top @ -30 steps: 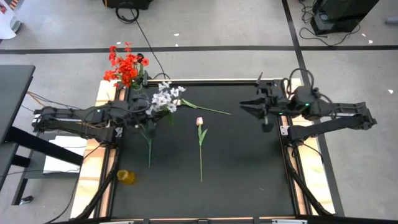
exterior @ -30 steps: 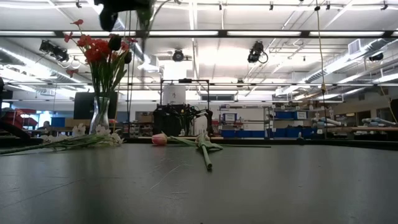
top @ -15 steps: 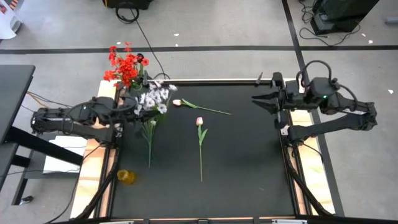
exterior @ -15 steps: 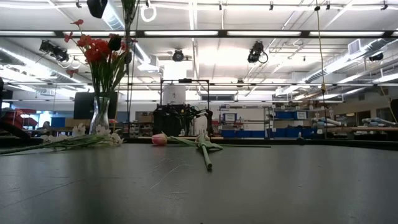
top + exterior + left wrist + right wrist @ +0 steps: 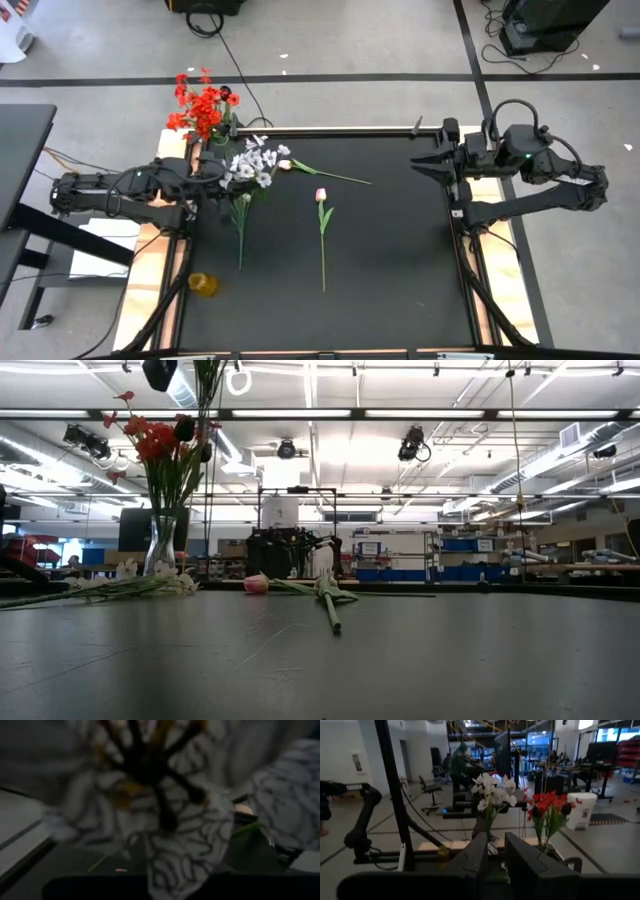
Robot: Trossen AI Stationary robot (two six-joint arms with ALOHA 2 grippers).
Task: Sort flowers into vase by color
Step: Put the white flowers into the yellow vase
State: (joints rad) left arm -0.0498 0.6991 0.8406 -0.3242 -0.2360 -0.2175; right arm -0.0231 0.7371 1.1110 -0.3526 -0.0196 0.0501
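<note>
Red sprays [image 5: 203,103] in vase [image 5: 161,546], upper left | left claw [image 5: 222,172] grips white spray [image 5: 252,162] | two tulips [image 5: 321,196], white stems left on tabletop [image 5: 400,250] | right claw [image 5: 418,166] open, idle, right edge

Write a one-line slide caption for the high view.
Left gripper lifts a white flower spray near the vase of red flowers; two pink tulips lie on the table.

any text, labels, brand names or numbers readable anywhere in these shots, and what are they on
None can be read.
Low view: signs and bins in the room behind the table are too small and blurred to read.
Right wrist view: a small panel on the far wall carries marks too small to read.
Left wrist view: white flowers fill the picture; no writing shows.
High view: no lettering on the vase of red flowers or either arm.
</note>
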